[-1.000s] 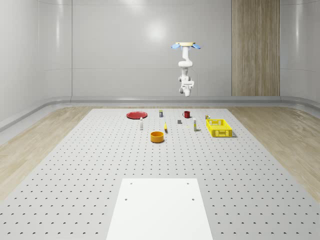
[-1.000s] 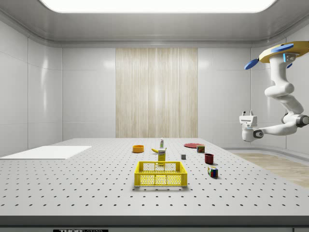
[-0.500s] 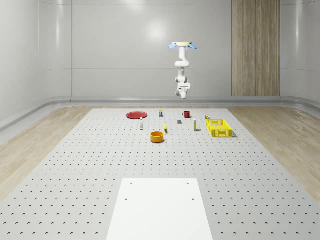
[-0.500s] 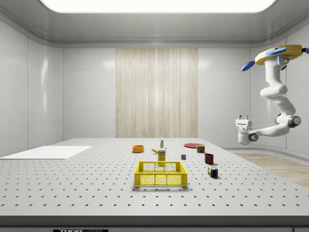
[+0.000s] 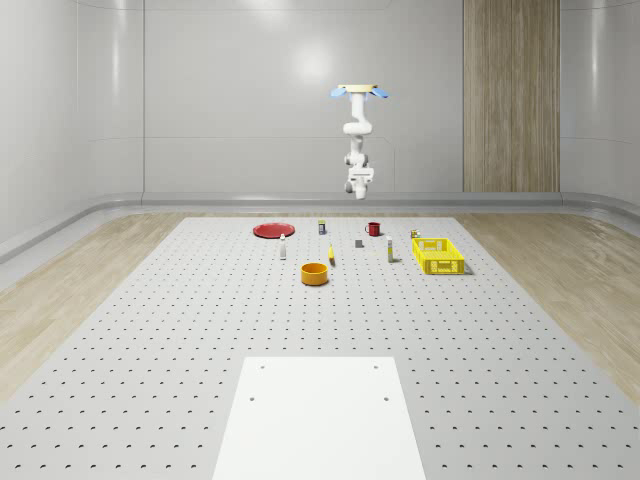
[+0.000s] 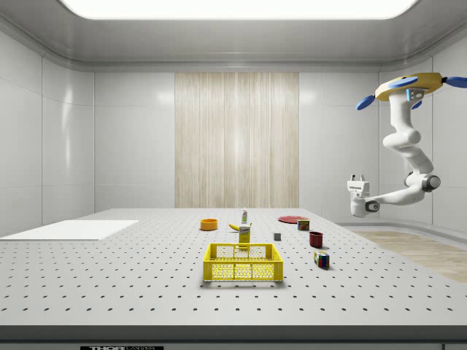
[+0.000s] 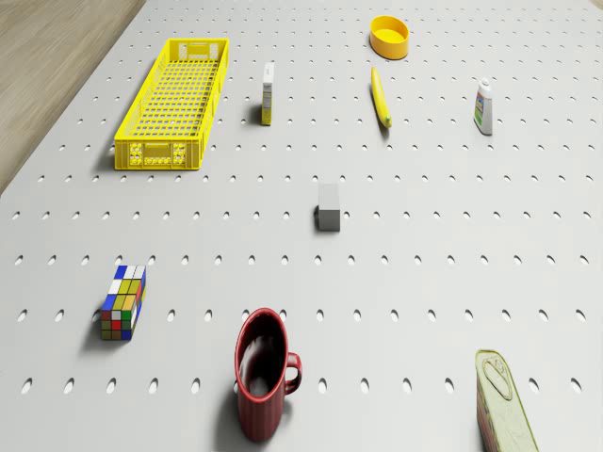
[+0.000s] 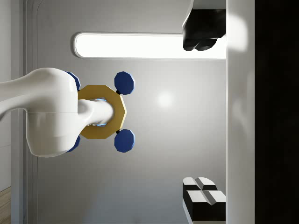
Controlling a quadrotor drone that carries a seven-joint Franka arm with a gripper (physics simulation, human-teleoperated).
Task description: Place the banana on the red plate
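The yellow banana (image 5: 331, 256) (image 6: 233, 227) (image 7: 380, 96) lies flat on the perforated table beside the orange bowl (image 5: 315, 273) (image 7: 389, 36). The red plate (image 5: 272, 230) (image 6: 292, 219) sits at the table's far end, toward the whole-scene view's left. The drone (image 5: 357, 91) (image 6: 408, 82) hovers high over the far end of the table, near the red mug (image 5: 373, 229) (image 7: 263, 373). Its gripper (image 5: 358, 190) (image 6: 355, 178) (image 8: 196, 116) hangs well above the table. The gripper points upward at the drone's body and is open, with nothing between its fingers (image 8: 201, 196).
A yellow crate (image 5: 438, 255) (image 6: 243, 262) (image 7: 176, 102) stands toward the whole-scene view's right. A small box (image 7: 268, 93), a white bottle (image 7: 483, 106), a grey cube (image 7: 329, 205), a Rubik's cube (image 7: 123, 301) and a tin can (image 7: 504, 400) are scattered around. A white sheet (image 5: 318, 415) covers the near end.
The drone has drifted toward the whole-scene view's left and the side view's left, carrying the arm and gripper with it. The things on the table have not moved.
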